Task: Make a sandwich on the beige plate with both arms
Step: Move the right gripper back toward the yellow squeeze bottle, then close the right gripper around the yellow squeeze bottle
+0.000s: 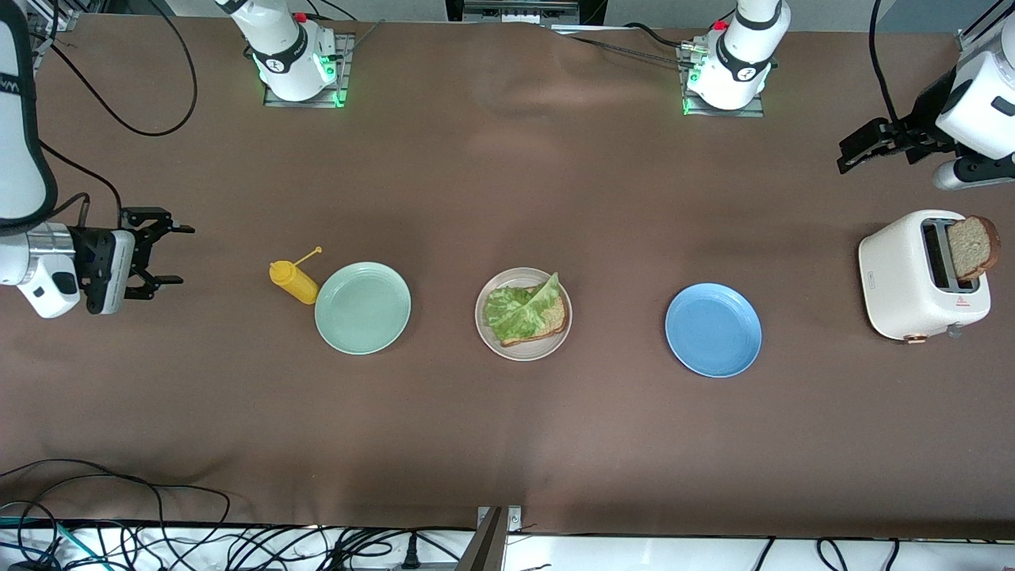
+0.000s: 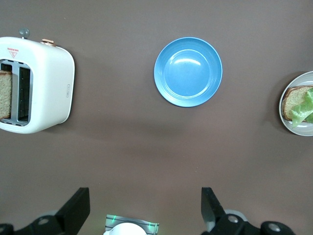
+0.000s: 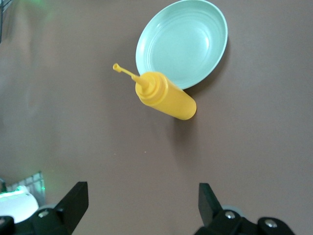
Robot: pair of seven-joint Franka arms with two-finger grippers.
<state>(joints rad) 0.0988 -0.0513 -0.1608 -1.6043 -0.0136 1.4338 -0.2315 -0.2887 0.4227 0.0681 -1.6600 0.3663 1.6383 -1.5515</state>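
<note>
On toaster (image 1: 912,277): red warning triangle label, text unreadable.

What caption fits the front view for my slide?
Bread slice and lettuce leaf on the beige plate; second slice waits in toaster.

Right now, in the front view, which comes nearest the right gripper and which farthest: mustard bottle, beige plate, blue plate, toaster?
From the right gripper:
1. Mustard bottle, beside the mint-green plate.
2. Beige plate, mid-table.
3. Blue plate, toward the left arm's end.
4. Toaster, at that end.

Glossy blue plate (image 1: 713,330) on matt brown tablecloth (image 1: 507,444).
</note>
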